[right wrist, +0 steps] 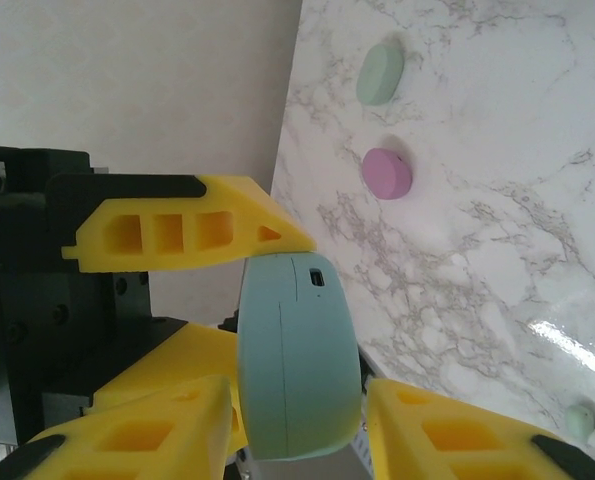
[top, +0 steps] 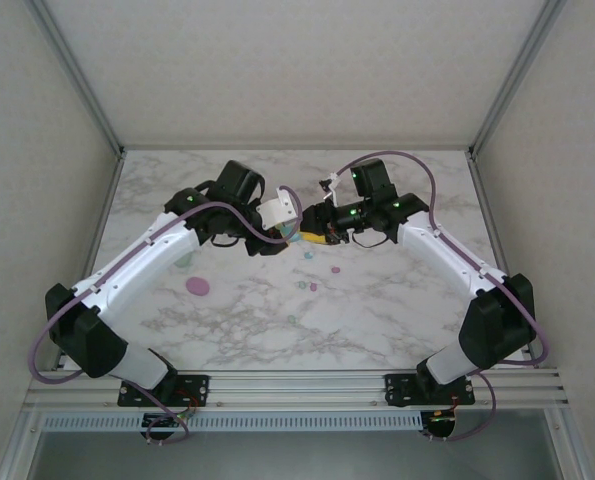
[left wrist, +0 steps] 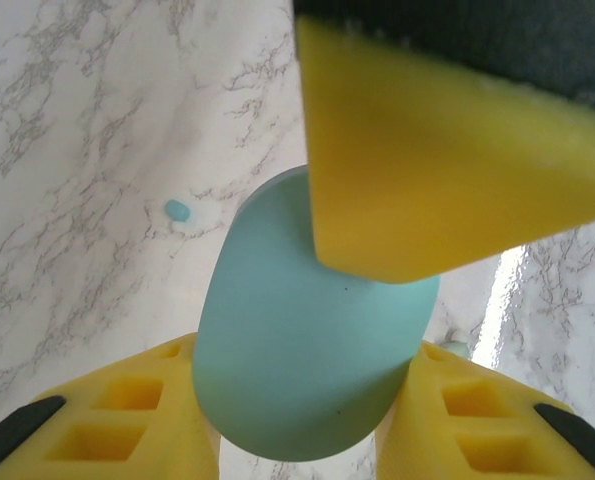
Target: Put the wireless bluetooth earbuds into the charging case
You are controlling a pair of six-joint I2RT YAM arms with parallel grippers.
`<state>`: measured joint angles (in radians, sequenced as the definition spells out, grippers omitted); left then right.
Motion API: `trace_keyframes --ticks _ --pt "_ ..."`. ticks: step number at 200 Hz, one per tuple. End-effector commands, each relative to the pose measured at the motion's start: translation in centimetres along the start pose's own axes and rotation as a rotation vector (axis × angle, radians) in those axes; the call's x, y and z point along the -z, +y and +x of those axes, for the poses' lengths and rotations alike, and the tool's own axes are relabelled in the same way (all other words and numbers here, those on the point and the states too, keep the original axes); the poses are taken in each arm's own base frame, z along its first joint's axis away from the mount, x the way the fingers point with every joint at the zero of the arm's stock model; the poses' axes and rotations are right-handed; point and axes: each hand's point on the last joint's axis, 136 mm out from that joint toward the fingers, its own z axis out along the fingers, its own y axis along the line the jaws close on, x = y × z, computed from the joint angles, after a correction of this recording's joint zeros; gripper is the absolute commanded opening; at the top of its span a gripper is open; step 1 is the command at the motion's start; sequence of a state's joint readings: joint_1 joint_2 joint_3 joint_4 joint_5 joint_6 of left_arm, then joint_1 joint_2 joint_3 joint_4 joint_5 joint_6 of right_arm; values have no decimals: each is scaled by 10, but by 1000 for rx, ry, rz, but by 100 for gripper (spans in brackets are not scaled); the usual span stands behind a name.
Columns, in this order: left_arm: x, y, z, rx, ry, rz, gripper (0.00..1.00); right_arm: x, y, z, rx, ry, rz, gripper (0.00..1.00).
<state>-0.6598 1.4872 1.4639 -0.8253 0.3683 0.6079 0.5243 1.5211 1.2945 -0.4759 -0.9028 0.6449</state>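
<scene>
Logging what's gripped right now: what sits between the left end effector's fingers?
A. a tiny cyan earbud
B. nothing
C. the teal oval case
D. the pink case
C: the left wrist view shows the teal oval case clamped by the left end effector; the pink case lies on the marble table.

We've got loose earbuds (top: 335, 269) lying on the table (top: 407, 310) just in front of the charging case (top: 297, 238), and two spare cases (top: 196, 287) off to its front-left.
</scene>
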Motion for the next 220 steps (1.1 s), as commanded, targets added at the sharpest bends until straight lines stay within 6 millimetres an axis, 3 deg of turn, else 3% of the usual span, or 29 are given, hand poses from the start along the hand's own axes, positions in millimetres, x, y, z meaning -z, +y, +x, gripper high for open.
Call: trace_keyframes --ticks 1,38,68,108,132,170,220 --pt "3 -3 -5 -23 3 11 22 -3 9 -1 26 24 -30 40" --pt "5 -3 -6 -33 0 10 22 -7 5 -6 18 23 -27 38" --pt "6 -3 -6 -38 2 5 24 -8 5 -9 24 15 -29 29" --pt "18 2 -18 -11 -99 -29 57 -5 15 -13 43 -10 -80 19" --pt "37 8 -27 22 -238 -36 66 1 23 -18 34 -31 -143 17" --pt "85 32 -35 111 -548 -32 68 20 36 -33 -10 -79 -287 14" --pt "89 39 -34 89 -682 -48 63 37 78 -51 -45 -89 -473 13"
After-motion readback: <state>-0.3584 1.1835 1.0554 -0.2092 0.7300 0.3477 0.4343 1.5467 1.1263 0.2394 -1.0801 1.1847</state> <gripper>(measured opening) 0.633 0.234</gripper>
